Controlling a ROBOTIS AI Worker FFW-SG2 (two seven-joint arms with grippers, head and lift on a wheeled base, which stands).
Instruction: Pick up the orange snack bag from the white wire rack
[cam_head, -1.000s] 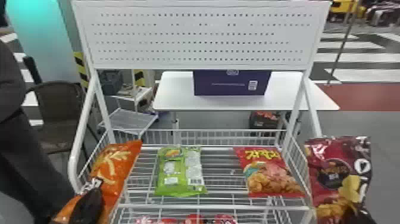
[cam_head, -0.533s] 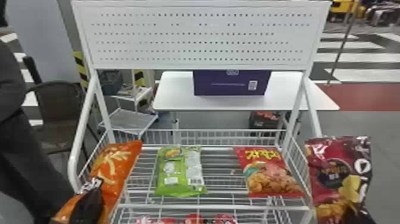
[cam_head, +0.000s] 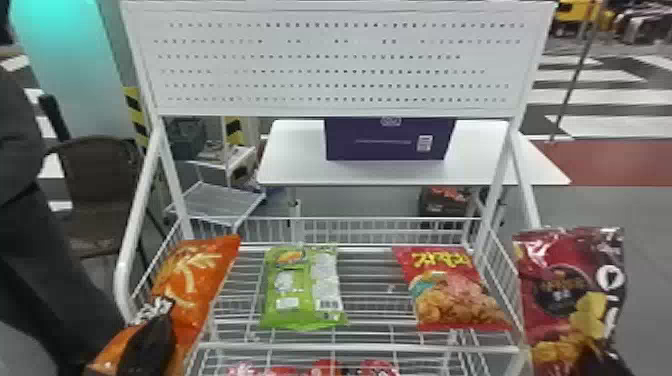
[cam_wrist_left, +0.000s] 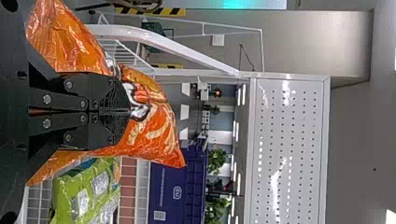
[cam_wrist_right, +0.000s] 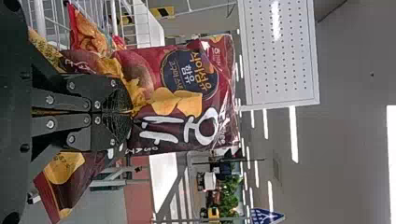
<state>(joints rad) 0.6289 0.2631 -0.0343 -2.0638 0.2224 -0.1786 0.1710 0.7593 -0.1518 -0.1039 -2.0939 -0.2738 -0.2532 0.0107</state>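
Note:
At the lower left of the head view my left gripper (cam_head: 147, 347) is shut on the orange snack bag (cam_head: 192, 270), which hangs upright at the left side of the white wire rack (cam_head: 350, 346). In the left wrist view the left gripper (cam_wrist_left: 128, 111) pinches the middle of the orange bag (cam_wrist_left: 156, 133), its film bulging around the closed fingers. My right gripper (cam_head: 602, 361), at the lower right, holds a dark red chip bag (cam_head: 560, 285) beside the rack's right side. The right wrist view has the right gripper (cam_wrist_right: 130, 112) shut on that chip bag (cam_wrist_right: 182, 79).
On the rack's upper shelf lie a green bag (cam_head: 300, 290) at centre left and a red snack bag (cam_head: 450, 290) at the right. Red packages (cam_head: 320, 369) lie on the level below. Behind stands a white table (cam_head: 480, 170) with a purple box (cam_head: 387, 140).

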